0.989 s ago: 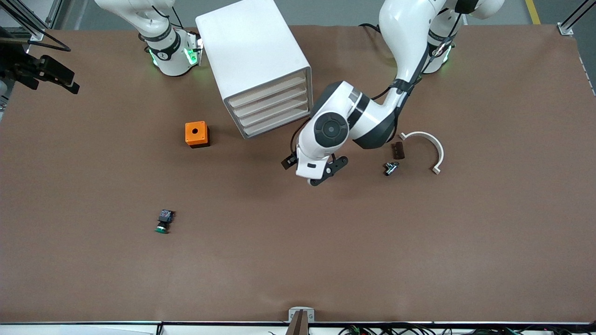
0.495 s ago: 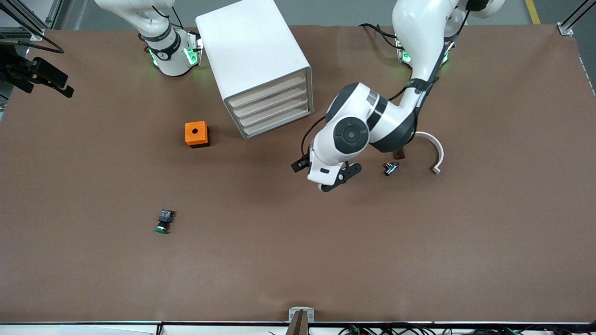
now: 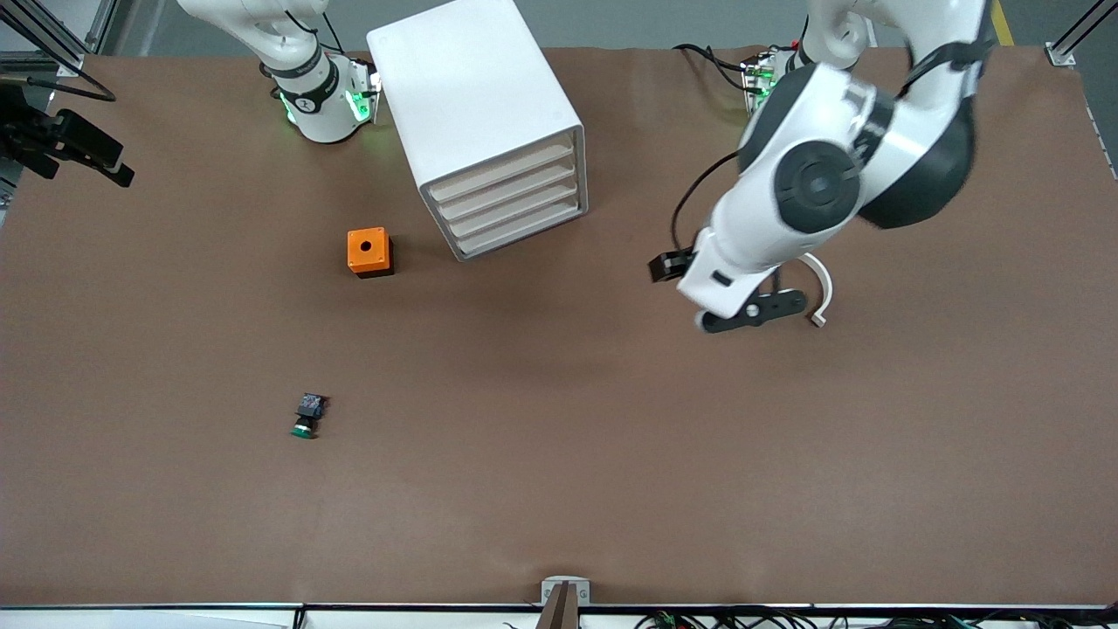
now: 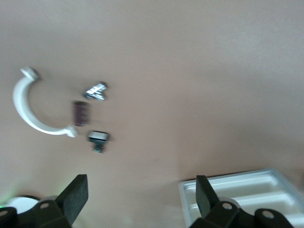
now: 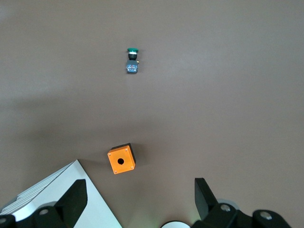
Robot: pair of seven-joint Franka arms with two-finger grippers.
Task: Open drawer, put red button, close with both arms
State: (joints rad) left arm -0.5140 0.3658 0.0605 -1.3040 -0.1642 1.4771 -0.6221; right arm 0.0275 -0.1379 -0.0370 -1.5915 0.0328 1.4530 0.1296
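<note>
The white cabinet [image 3: 476,105] stands near the robots' bases with its stacked drawers [image 3: 515,210] all shut; their fronts also show in the left wrist view [image 4: 247,190]. My left gripper [image 3: 755,313] [image 4: 140,185] hangs open and empty over the table beside the white arc. A small dark switch-like part with a pale patch [image 4: 98,139] lies by one end of the arc; it may be the red button, but I cannot make out its cap's colour. In the front view the left arm hides it. My right gripper [image 5: 140,187] waits open and empty, high above the orange box.
An orange box [image 3: 369,251] [image 5: 121,159] sits beside the cabinet. A green-capped button [image 3: 306,418] [image 5: 132,59] lies nearer to the front camera. A white arc [image 3: 823,284] [image 4: 28,111], a silver piece [image 4: 96,90] and a brown piece [image 4: 80,113] lie toward the left arm's end.
The left arm has swung from in front of the drawers toward its own end of the table and risen; it now covers the small parts there. The right arm has barely shifted.
</note>
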